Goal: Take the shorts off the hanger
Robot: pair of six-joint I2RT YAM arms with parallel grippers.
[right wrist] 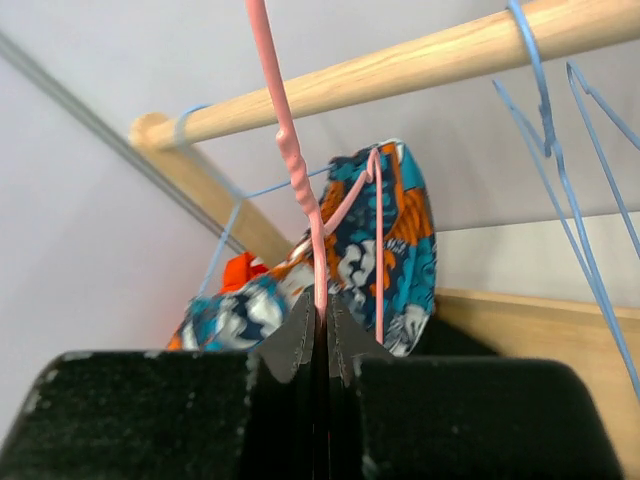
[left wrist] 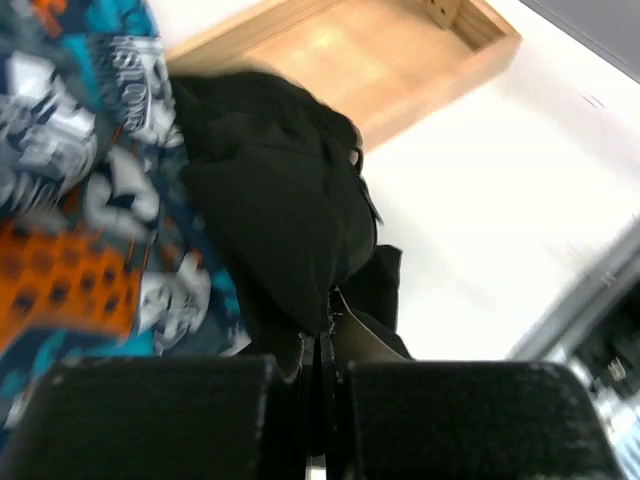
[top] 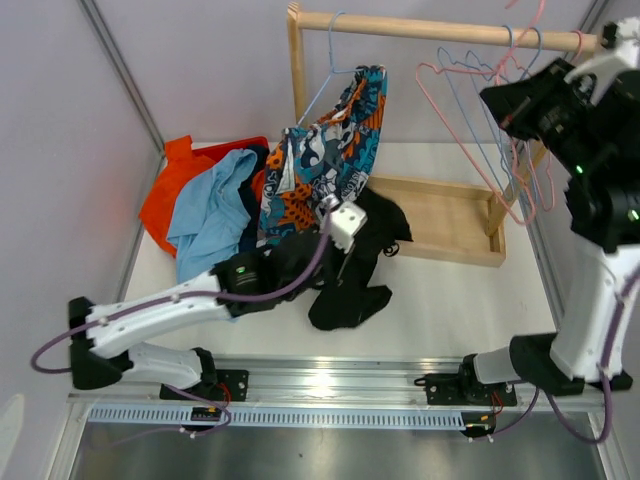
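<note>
Patterned shorts point(top: 338, 140) hang under the rod point(top: 450, 28); left gripper point(left wrist: 322, 350) pinches black shorts point(left wrist: 280, 200).

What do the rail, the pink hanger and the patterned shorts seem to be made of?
The rail looks like pale matte wood, with faint grain. The pink hanger seems thin wire, probably metal under smooth pink coating, twisted at the neck. The patterned shorts are soft printed fabric, matte, hanging in folds.
</note>
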